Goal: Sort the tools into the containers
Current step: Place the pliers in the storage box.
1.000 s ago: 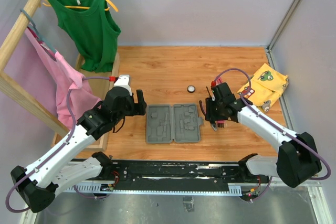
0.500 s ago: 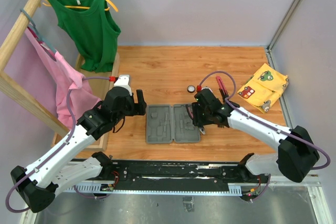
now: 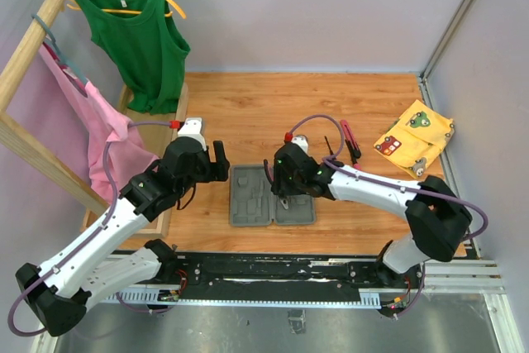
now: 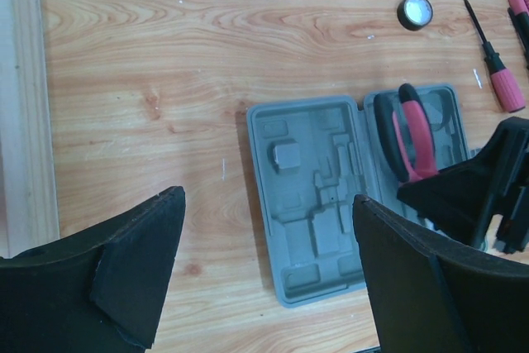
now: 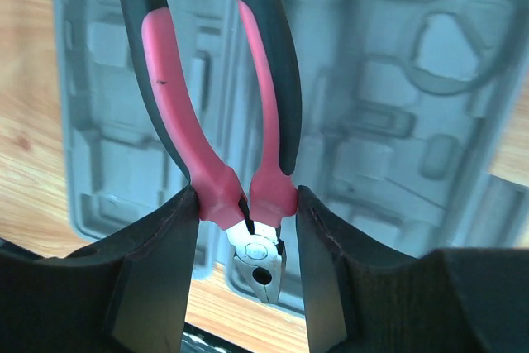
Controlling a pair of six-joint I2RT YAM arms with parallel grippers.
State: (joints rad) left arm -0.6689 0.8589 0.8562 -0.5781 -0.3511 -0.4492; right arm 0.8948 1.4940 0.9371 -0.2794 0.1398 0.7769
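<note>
well left of the grey case (image 3: 248, 196): green top (image 3: 140, 39) and pink garment (image 3: 91, 113), hanging past the table (image 3: 248, 105) edge.

just left of the case: left tool (image 3: 219, 160), spread wide, gripping nothing, pointed toward the case. seen from its own wrist, one dark finger on either side of the case's left half, apart from it.

the case itself: lying open and flat on the table, hinge down the middle, moulded slots facing up in both halves.

over the right half of the case: right tool (image 5: 246, 212), closed on the pliers (image 5: 165, 80). pinched at the neck, where the two pink-and-black handles meet above the joint. handles slightly apart and reaching out beyond the fingertips, small metal jaws tucked back between the fingers. in the left wrist view, handles over the far part of the right half; whether touching the slots, cannot tell.

beyond the case's right half, apart from it: black-white disc (image 4: 415, 11), flat on the table.

right of the case: slim screwdriver (image 4: 496, 72) with a pink handle, and beside it another pink-handled tool (image 3: 347, 138), both lying loose.

farthest right of the case: yellow cloth (image 3: 413, 138), crumpled near the table's edge.
</note>
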